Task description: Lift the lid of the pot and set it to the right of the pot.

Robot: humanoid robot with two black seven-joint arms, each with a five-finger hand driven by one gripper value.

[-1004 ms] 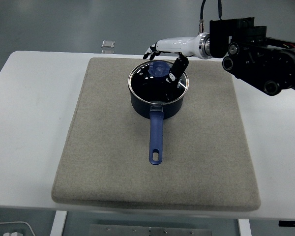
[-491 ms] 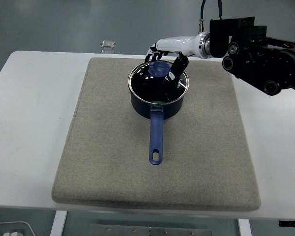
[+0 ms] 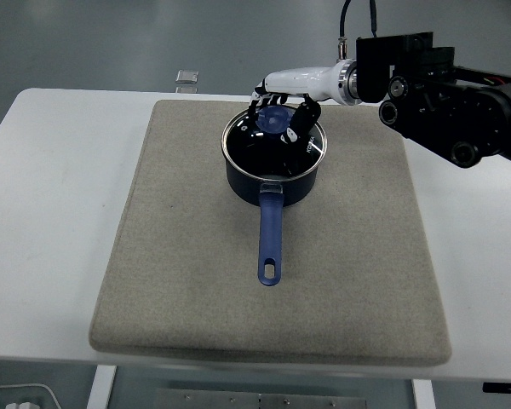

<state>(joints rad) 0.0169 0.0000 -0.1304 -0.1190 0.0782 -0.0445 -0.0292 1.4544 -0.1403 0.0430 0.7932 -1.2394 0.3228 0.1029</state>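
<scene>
Pot lid (image 3: 275,146) sits seated on the pot (image 3: 273,177), glass with a metal rim, blue knob (image 3: 272,118) standing toward its far side. Pot is dark blue, placed on the far-centre part of a grey mat (image 3: 196,256); its blue handle (image 3: 270,240) points toward the near edge, with a hanging hole at the end. Right hand (image 3: 283,106) is over the far half of the lid, white back of the hand uppermost, black fingers (image 3: 303,120) curled downward around the knob: several fingertips on the knob's far-left side, thumb-side finger on its right. Whether the fingertips actually press the knob or only bracket it cannot be told from this view; the lid lies flat on the pot rim, not raised. Right arm (image 3: 447,98) enters from the right edge, black housings and joints, cables rising from the wrist toward the top of the frame. Mat area to the right of the pot is bare grey fabric. Mat lies on a white desk (image 3: 51,213), which shows on the left, right and near sides. A small pale rectangular object (image 3: 186,79) sits beyond the desk's far edge, left of the pot; what it is cannot be told.
</scene>
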